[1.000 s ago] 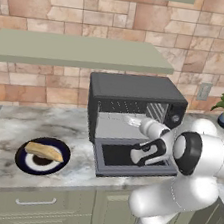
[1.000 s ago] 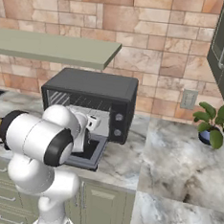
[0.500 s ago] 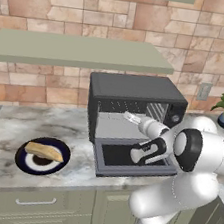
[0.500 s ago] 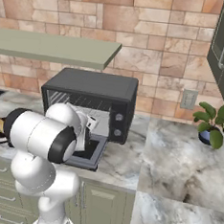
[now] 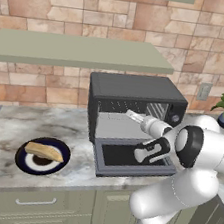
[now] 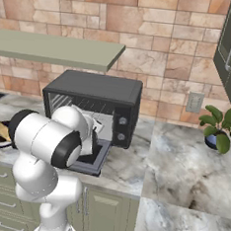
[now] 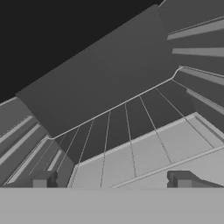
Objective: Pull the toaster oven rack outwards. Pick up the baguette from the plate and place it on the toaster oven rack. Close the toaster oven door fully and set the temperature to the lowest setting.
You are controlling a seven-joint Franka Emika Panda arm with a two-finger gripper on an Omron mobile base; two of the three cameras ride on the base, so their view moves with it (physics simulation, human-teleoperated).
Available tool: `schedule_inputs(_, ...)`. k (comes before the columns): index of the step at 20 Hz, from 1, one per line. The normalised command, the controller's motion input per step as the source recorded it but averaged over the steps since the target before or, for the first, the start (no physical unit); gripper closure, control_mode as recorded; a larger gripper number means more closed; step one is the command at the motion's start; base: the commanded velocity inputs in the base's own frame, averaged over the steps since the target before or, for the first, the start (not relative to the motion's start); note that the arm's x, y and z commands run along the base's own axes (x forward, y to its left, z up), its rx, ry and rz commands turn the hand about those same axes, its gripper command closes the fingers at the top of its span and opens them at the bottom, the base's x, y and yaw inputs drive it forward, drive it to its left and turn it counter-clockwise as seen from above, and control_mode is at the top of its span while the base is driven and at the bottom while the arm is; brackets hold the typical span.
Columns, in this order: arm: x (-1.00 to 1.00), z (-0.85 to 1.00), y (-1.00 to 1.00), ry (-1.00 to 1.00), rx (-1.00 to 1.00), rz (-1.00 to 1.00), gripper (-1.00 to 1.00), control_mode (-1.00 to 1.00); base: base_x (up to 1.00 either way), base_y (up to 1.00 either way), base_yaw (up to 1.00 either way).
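The toaster oven [image 5: 135, 104] stands on the counter with its toaster oven door [image 5: 132, 160] dropped flat. Inside it lies the toaster oven rack [image 7: 144, 148] (thin wires over a pale floor), with the gripper [image 7: 111, 181] spread wide just above its front, grasping nothing. The baguette [image 5: 44, 151] rests on the plate [image 5: 26, 162], well left of the oven.

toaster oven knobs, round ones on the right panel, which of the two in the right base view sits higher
The upper round knob on the dark grey-black toaster oven sits higher, near the panel's middle; the other knob lies directly below it, nearer the marble counter.
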Motion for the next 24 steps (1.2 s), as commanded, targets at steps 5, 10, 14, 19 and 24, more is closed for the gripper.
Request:
schedule_inputs(5, 0.08, -0.05, -0.03, 0.00, 0.00, 0.00, -1.00, -1.00, 0.00, 0.00, 0.00)
schedule_inputs(10, 0.00, -0.13, -0.01, 0.00, 0.00, 0.00, -1.00, -1.00, 0.00, 0.00, 0.00)
schedule_inputs(14, 0.00, -0.05, -0.04, 0.00, 0.01, 0.00, -1.00, -1.00, 0.00, 0.00, 0.00)
schedule_inputs(19, 0.02, -0.03, -0.05, 0.00, 0.03, 0.00, -1.00, -1.00, 0.00, 0.00, 0.00)
schedule_inputs(24, 0.11, -0.07, -0.08, 0.00, 0.08, 0.00, -1.00, -1.00, 0.00, 0.00, 0.00)
